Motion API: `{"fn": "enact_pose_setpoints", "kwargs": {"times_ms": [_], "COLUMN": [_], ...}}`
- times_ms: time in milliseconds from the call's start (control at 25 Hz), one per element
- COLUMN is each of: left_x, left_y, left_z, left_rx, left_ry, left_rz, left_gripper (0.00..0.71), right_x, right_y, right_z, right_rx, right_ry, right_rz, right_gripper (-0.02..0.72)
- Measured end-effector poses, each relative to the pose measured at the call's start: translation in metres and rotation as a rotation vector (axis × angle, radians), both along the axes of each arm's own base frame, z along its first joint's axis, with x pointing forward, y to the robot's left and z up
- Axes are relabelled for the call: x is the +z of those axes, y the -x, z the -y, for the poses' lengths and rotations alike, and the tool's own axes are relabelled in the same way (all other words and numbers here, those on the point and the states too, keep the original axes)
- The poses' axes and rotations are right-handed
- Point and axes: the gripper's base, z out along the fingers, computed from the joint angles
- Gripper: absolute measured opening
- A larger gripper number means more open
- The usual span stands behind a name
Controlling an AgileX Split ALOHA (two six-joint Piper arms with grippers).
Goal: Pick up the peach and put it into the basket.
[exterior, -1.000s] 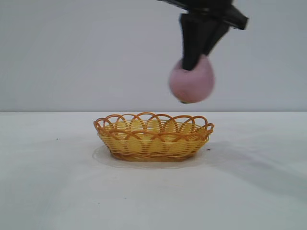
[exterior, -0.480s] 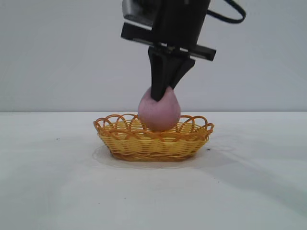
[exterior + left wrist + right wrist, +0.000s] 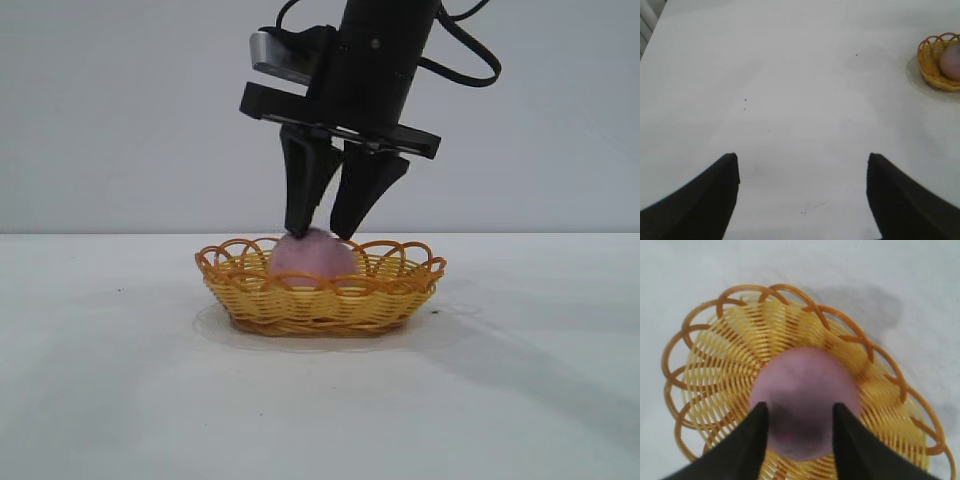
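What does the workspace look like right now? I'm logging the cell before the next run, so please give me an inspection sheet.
Surface: white table, a few tiny dark specks, faint ring mark around the basket.
Job's things: peach sits inside the basket, roughly central in the right wrist view.
Clutter: nothing seen.
Grippers: right pincer points down over the peach, fingers spread, tips at the peach's top; whether they touch it cannot be told. Left pincer open, away from the basket, over bare table.
Cables: black cable loops beside the right arm's wrist, well above the basket.
Surroundings: plain pale wall behind the table.
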Motion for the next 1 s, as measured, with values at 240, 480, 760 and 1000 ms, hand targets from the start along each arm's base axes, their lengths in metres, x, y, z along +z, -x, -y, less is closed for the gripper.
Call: {"fn": "enact_pose_setpoints", "kwargs": {"times_ms": [240, 480, 760, 1000], "left_x": [0.0, 0.0, 0.0, 0.0], "left_y": [0.0, 0.0, 0.0, 0.0], "left_z": [0.0, 0.0, 0.0, 0.0], "left_rx": [0.0, 0.0, 0.0, 0.0], "left_ry": [0.0, 0.0, 0.0, 0.0], "left_rz": [0.0, 0.0, 0.0, 0.0], "left_gripper": [0.465, 0.465, 0.465, 0.465], "right_x": [0.0, 0.021, 0.038, 0.035], "right_y": [0.0, -0.015, -0.049, -0.058], "right_z": [0.0, 0.032, 0.125, 0.188], "right_rx": [0.0, -0.081, -0.286, -0.381], "right_ry": [0.0, -0.014, 0.021, 0.134], "right_rz": [0.0, 0.006, -0.013, -0.059], "right_gripper": [0.365, 0.365, 0.365, 0.365]}}
